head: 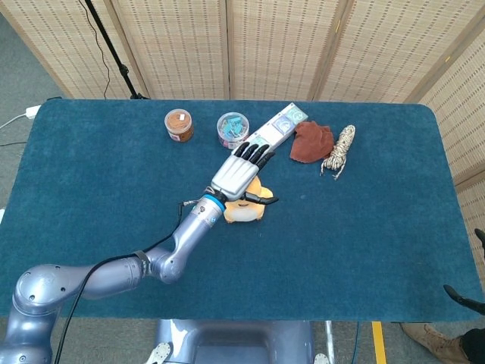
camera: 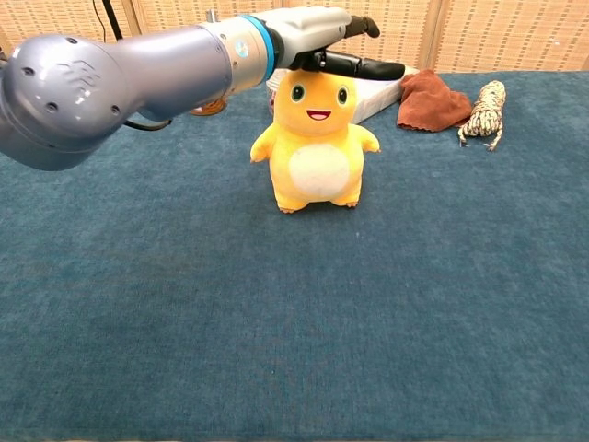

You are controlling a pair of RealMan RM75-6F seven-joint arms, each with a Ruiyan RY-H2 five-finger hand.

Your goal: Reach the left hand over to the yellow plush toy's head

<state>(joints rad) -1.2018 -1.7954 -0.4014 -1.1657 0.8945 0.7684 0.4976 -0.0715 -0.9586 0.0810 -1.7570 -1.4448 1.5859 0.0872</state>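
Note:
The yellow plush toy (camera: 317, 147) stands upright in the middle of the blue table, facing me. In the head view its lower body (head: 244, 213), one arm and part of its head show around the hand. My left hand (head: 241, 173) lies flat over the toy's head with its fingers stretched out and close together, holding nothing. In the chest view this left hand (camera: 313, 32) sits right on top of the head, its thumb reaching past the toy's face. My right hand (head: 464, 297) peeks in at the bottom right edge of the head view, only dark fingertips showing, spread apart.
Behind the toy lie an orange-lidded jar (head: 179, 125), a clear tub of blue clips (head: 232, 129), a long white box (head: 274, 131), a brown cloth (head: 311, 142) and a coiled rope (head: 339, 150). The blue table (head: 348, 243) stretches wide around the toy.

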